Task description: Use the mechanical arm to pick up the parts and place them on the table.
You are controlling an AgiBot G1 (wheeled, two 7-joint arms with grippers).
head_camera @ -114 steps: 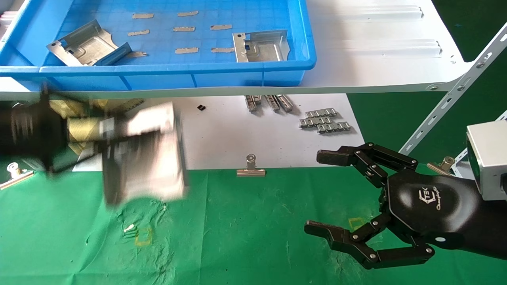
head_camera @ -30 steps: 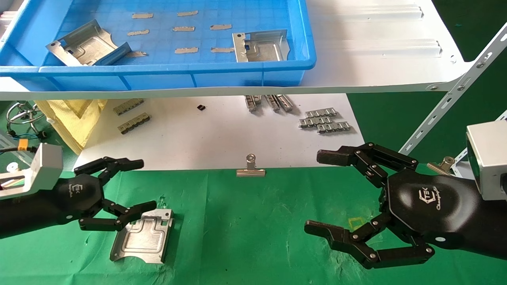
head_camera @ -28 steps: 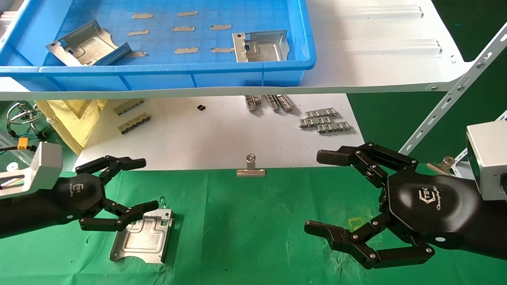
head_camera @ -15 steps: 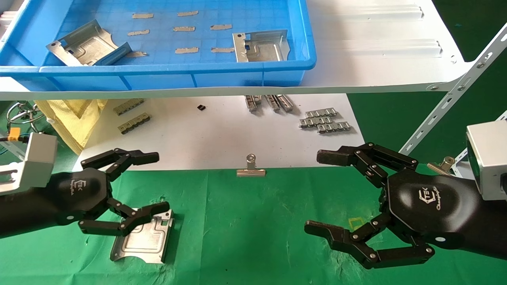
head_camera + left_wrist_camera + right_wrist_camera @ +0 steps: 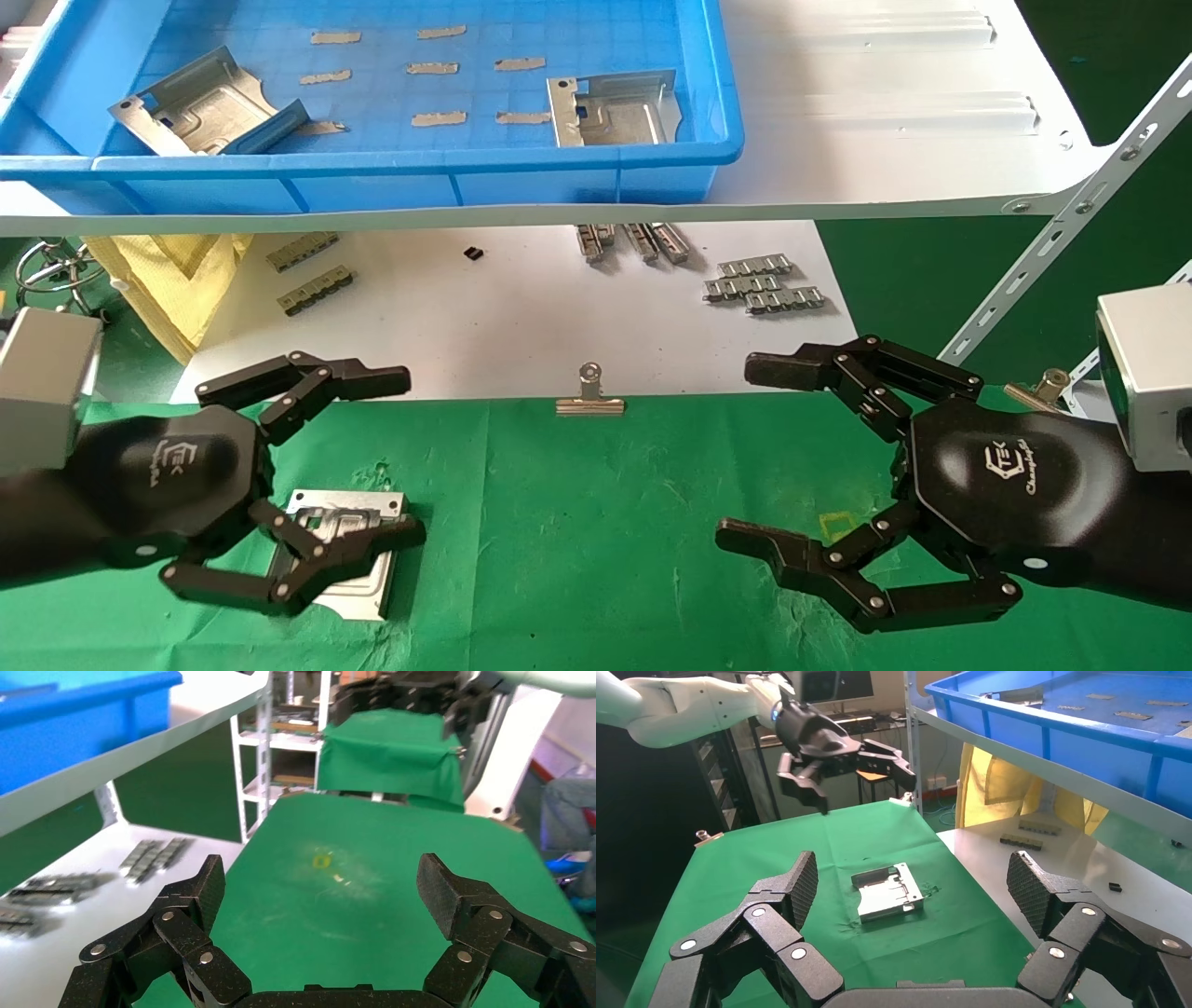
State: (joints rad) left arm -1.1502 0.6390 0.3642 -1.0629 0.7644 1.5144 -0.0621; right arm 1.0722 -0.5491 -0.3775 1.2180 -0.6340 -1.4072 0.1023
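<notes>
Since half a second ago, the left pincer (image 5: 349,457), a glossy black jointed-finger robot hand with a white logo, has risen and advanced from the released part; its grey box wrist now sits at the head view's left edge. Its fingers are spread wide and hold nothing. Below it, partly screened in the head view by its lower fingers (image 5: 307,568), lies one silver-grey stamped sheet-metal plate (image 5: 368,582) with bent-up edges, flat on the counter (image 5: 596,522) of wrinkled bright green cloth. The right wrist view shows this plate (image 5: 886,893) resting free on the cloth, with the left pincer (image 5: 859,776) raised clear above and beyond it, no contact between them.

Right pincer (image 5: 740,457), identical in build, hangs over the counter well apart from the plate, fingers spread, empty, unchanged in position.

Beyond both pincers, a blue plastic bin (image 5: 419,168) stands on a white metal shelf (image 5: 885,149). Two further silver-grey plates lie inside it: one tilted at the end nearer the left pincer (image 5: 200,102), one nearer the right pincer (image 5: 610,110).

Between the two pincers, a silver binder clip (image 5: 589,396) sits at the border of the white sheet (image 5: 484,317) and the green cloth.
</notes>
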